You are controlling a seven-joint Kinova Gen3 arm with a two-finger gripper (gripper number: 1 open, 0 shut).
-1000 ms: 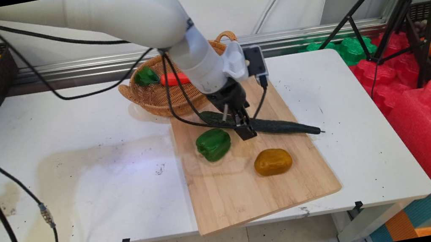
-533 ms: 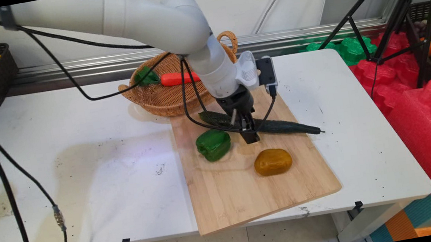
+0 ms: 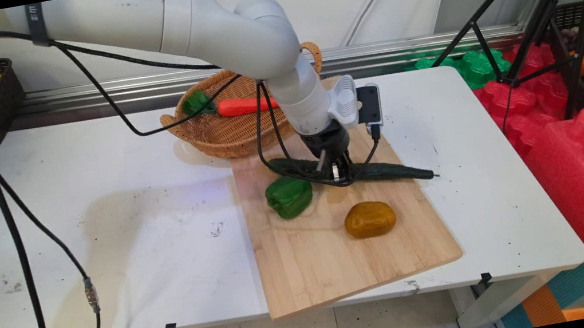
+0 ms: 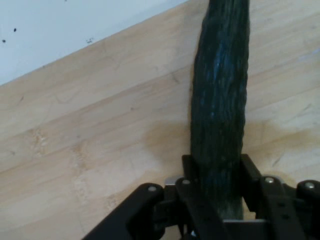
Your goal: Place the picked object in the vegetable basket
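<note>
A long dark green cucumber (image 3: pixel 391 171) lies across the far part of the wooden cutting board (image 3: pixel 311 253). My gripper (image 3: pixel 343 175) reaches down onto the cucumber's middle. In the hand view the cucumber (image 4: pixel 220 100) runs from the top edge down between the two black fingers (image 4: pixel 189 167), which press against both of its sides, so my gripper (image 4: pixel 217 170) is shut on it. The cucumber still rests on the board (image 4: pixel 100 150). A green bell pepper (image 3: pixel 289 195) sits just left of the gripper, and a brownish-yellow potato (image 3: pixel 370 219) lies nearer the front.
A wicker basket (image 3: pixel 218 134) with a carrot (image 3: pixel 243 106) and a green vegetable (image 3: pixel 196 103) touches the board's far left corner. Black cables hang from the arm over the white table (image 3: pixel 103 215). Tripod legs and red foam stand to the right.
The gripper has shifted a little to the right and settled onto the cucumber, its fingers now hugging it. The cucumber, pepper and potato have stayed in place.
</note>
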